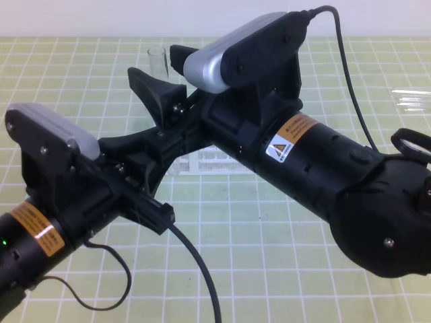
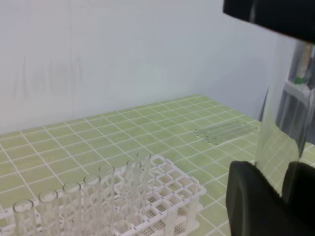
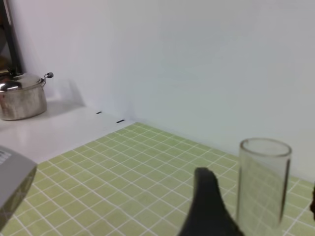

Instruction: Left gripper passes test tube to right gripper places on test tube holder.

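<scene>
1. From the high exterior view, both arms meet over a green grid mat [image 1: 283, 222]. The left gripper [image 1: 158, 145] reaches up from the lower left on the arm with the plain orange band; its fingers are buried behind the crossing arms, so its jaw state cannot be read from this angle. The right gripper [image 1: 161, 74] comes in from the right on the arm with the warning-triangle label, its two black fingers spread apart. The test tube [image 1: 157, 62] stands upright between those fingers, only its open rim and upper part showing. The white test tube holder [image 1: 212, 161] lies on the mat below, mostly hidden by the arms. Spare clear tubes [image 1: 412, 99] lie flat near the right edge.

2. At the left wrist, the test tube [image 2: 283, 113] stands upright at the right, and the left gripper's dark fingers [image 2: 256, 201] are closed on its lower part. A black part of the right gripper [image 2: 275, 17] sits at the tube's top. The holder [image 2: 167, 196] sits lower left with a row of upright tubes [image 2: 83, 201] in it.

3. At the right wrist, the tube's open rim [image 3: 263, 177] stands beside one black finger [image 3: 206, 206]; the other finger barely shows at the right edge, so the jaws are open around it, not clamped. A steel pot [image 3: 22, 96] sits on a white counter at far left.
</scene>
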{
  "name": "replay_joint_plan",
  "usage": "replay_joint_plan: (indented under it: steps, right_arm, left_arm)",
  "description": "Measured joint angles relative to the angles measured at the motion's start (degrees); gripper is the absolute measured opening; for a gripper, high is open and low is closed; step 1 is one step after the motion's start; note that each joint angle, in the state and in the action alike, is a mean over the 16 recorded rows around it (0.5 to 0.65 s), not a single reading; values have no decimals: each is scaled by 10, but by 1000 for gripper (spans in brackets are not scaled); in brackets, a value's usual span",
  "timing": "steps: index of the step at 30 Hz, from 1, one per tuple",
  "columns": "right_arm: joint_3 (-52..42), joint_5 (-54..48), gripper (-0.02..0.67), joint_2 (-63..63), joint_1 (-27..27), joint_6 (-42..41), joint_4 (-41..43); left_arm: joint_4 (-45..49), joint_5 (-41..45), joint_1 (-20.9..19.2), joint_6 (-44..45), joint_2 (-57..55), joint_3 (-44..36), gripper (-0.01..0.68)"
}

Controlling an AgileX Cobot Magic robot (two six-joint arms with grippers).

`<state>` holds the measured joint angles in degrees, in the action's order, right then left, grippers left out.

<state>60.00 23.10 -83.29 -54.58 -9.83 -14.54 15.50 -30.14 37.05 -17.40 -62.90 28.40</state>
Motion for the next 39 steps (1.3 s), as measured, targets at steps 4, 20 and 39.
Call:
replay_joint_plan:
  steps: [4,20,39]
  right_arm:
    - [0,2,386,0,0,0,0]
    - [0,11,301,-2,0,2,-1]
    - [0,29,169,-10,-1,2,3]
  left_arm:
    - [0,1,0,0,0,0,52]
    - [0,0,0,-2,0,0,46]
    - [0,-4,0,-3,0,0,34]
